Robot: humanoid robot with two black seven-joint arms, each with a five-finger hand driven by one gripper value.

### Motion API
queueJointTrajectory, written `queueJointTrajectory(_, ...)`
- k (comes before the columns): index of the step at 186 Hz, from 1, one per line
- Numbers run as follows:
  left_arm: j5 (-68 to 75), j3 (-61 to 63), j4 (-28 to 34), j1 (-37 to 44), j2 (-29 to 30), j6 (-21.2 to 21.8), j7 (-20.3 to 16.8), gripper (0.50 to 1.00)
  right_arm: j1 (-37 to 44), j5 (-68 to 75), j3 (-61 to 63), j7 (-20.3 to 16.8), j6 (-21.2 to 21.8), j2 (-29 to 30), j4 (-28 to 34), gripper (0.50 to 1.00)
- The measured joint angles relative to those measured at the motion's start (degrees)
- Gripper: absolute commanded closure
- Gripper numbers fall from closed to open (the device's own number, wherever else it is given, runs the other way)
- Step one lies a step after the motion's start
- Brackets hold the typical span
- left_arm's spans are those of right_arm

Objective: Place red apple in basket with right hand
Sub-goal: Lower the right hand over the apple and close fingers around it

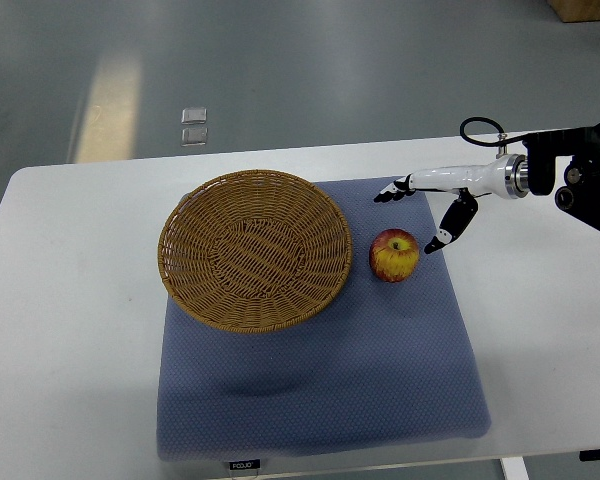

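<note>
Right robot hand (pixel 432 212) hovered fingers spread, holding nothing, red apple (pixel 394 255) just below-left, basket (pixel 254 250) farther left, arm cut off at right edge.

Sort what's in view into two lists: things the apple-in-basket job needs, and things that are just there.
Needed for the job:
- red apple, on the mat just right of the basket
- wicker basket, holding nothing
- right hand, open, beside the apple and not touching it

Just there:
- blue mat under both
- white table
- two small clear squares on the floor

Red-yellow apple (pixel 394 255) beside wicker basket (pixel 254 250)
</note>
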Motion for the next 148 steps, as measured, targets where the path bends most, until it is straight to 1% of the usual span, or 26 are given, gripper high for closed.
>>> queueJointTrajectory(51, 0.0, 0.0, 0.0, 0.0, 0.0, 0.0, 0.0, 0.5, -1.3, -0.4, -1.2, 1.7, -0.4, 0.2, 0.6, 0.579)
queueJointTrajectory(85, 0.0, 0.0, 0.0, 0.0, 0.0, 0.0, 0.0, 0.5, -2.1, -3.4, -1.9, 1.8, -3.3, 1.1, 0.6, 0.579)
queueJointTrajectory(148, 0.0, 0.0, 0.0, 0.0, 0.0, 0.0, 0.0, 0.5, -1.7, -4.7, -3.2, 1.6, -4.7, 3.5, 0.3, 0.583)
